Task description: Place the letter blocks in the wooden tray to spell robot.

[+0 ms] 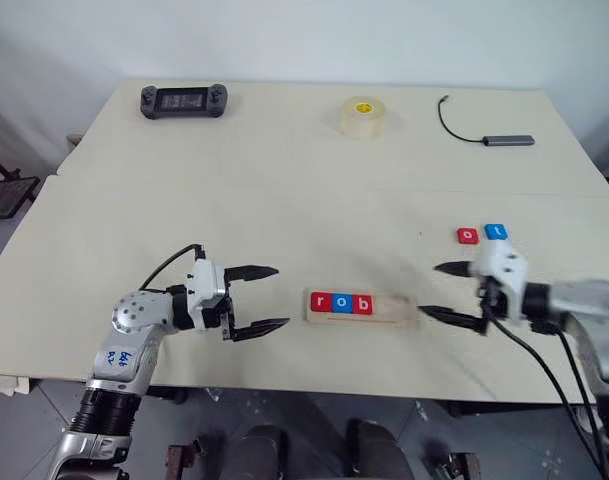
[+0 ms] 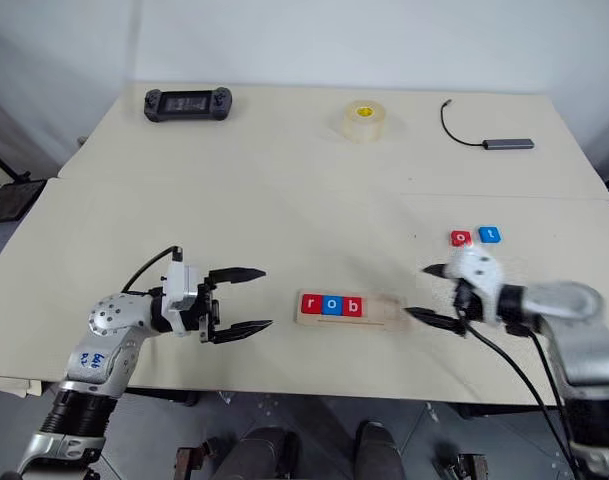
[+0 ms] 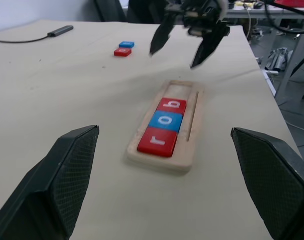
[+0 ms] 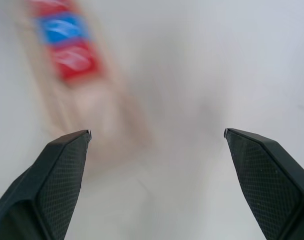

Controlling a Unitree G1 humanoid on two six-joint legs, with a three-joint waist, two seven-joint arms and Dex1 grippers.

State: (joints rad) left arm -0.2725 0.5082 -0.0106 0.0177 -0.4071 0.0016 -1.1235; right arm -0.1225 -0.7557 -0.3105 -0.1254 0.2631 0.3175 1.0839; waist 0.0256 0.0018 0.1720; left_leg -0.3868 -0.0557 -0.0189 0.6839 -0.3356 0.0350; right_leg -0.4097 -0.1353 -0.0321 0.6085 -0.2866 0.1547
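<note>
My right fingers stand wide apart and empty, just off the empty end of the long pale-wood tray, where red r, blue o and red b tiles already sit. The remaining small red o tile and blue t tile lie close together on the cream table, just beyond those fingers. They look light, stiff, thin and smooth, so I judge pinching opposite edges safest. My left fingers are open too, near the tray's filled end
</note>
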